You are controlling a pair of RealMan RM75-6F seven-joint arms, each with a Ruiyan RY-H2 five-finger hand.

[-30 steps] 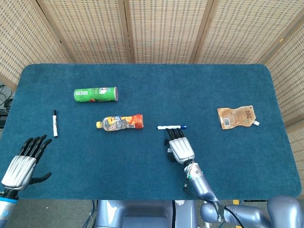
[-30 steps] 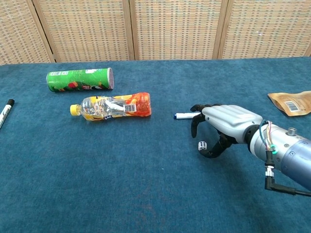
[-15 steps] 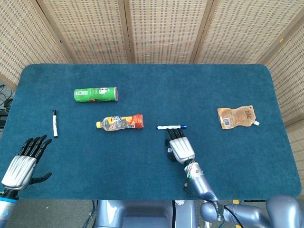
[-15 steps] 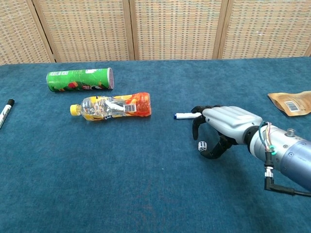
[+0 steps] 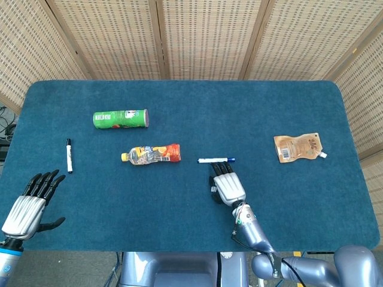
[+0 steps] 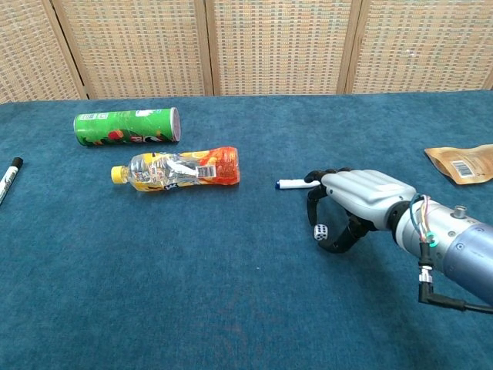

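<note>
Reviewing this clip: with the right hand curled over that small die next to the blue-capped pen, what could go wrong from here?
1. The die is tiny beside the right hand, whose fingers arch over it; a pinch might flick it away across the cloth.
2. The pen lies right at the fingertips, so closing them could nudge or roll it.
3. In the head view the die looks very small at the hand's left edge, so the operator may misjudge the grip.
</note>
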